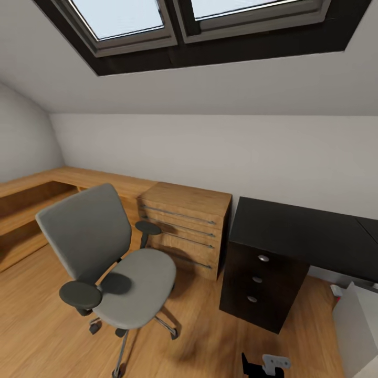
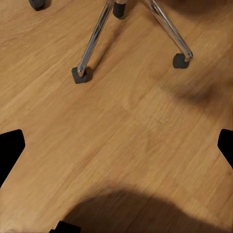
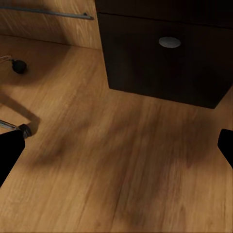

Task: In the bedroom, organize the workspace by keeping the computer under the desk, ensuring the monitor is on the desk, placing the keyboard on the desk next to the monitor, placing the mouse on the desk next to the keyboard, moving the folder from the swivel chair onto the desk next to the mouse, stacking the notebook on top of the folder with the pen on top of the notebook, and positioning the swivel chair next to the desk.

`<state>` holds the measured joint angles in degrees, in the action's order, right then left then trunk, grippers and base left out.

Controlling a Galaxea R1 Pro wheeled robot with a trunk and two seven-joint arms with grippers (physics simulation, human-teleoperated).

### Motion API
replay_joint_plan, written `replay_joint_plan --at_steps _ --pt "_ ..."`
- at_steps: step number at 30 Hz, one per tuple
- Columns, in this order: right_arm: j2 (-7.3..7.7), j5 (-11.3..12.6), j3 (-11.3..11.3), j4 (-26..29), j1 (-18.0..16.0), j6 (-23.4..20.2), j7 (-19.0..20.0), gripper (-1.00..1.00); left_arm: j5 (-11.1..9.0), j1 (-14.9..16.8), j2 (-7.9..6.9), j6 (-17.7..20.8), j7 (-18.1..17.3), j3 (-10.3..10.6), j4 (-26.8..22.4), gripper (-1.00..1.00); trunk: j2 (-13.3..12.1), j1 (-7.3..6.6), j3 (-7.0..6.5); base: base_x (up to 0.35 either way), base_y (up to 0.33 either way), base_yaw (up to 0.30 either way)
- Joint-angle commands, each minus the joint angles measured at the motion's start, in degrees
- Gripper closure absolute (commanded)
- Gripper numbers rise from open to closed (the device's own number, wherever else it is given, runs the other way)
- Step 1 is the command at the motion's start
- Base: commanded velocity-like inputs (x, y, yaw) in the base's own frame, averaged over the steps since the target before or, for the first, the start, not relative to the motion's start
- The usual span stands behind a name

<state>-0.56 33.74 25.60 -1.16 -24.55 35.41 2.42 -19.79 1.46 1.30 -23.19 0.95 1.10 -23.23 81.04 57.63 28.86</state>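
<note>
Head view: swivel chair (image 1: 113, 268) stands on the wood floor (image 1: 42, 336), seat bare, backrest toward the low wooden shelving (image 1: 31, 202). It sits left of the table (image 1: 299, 231), apart from it, with a wooden drawer unit (image 1: 184, 226) between them against the wall.

Table: black top, bare in the part visible, black drawer block (image 1: 260, 286) with three round silver knobs under its left end. Skylight (image 1: 173, 21) in the sloped ceiling above.

A light grey box at the lower right edge, likely the computer (image 1: 357, 325), stands on the floor just right of the drawer block; cropped, so I can't tell whether it's under the table top.

Left wrist view: left claw (image 2: 116, 145) spread wide, dark fingertips (image 2: 9, 145) at both frame edges, nothing between them. Below it, bare floor plus the chair's chrome legs and casters (image 2: 80, 75).

Right wrist view: right claw (image 3: 116, 145) also wide, holding nothing, fingertips (image 3: 9, 148) at the edges. It faces the floor in front of the drawer block, with one silver knob (image 3: 170, 42) in view.
</note>
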Motion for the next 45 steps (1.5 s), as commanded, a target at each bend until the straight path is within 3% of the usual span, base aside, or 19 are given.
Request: replay_joint_plan --at_steps 1,20,35,45 --pt "0.01 0.6 0.4 -0.1 -0.1 0.2 0.2 -1.00 -0.2 0.0 0.00 -0.2 0.1 0.1 0.0 -1.00 0.0 0.00 -0.03 0.000 0.000 0.022" --pt "0.18 0.5 0.4 -0.2 0.0 0.0 0.1 -1.00 -0.2 0.0 -0.10 -0.1 0.1 0.1 0.0 -1.00 0.0 0.00 -1.69 0.000 0.000 0.004" --pt "-0.07 0.4 0.5 -0.2 0.7 -0.4 0.0 -1.00 0.0 0.0 -0.08 -0.1 0.0 0.4 1.9 -1.00 0.0 0.00 -1.81 0.000 0.000 0.035" --pt "-0.14 0.4 0.6 -0.2 0.9 -0.3 -5.0 -1.00 0.1 0.0 0.09 -0.1 -0.2 0.4 3.4 -1.00 -0.8 -0.44 -2.17 0.000 0.000 0.249"
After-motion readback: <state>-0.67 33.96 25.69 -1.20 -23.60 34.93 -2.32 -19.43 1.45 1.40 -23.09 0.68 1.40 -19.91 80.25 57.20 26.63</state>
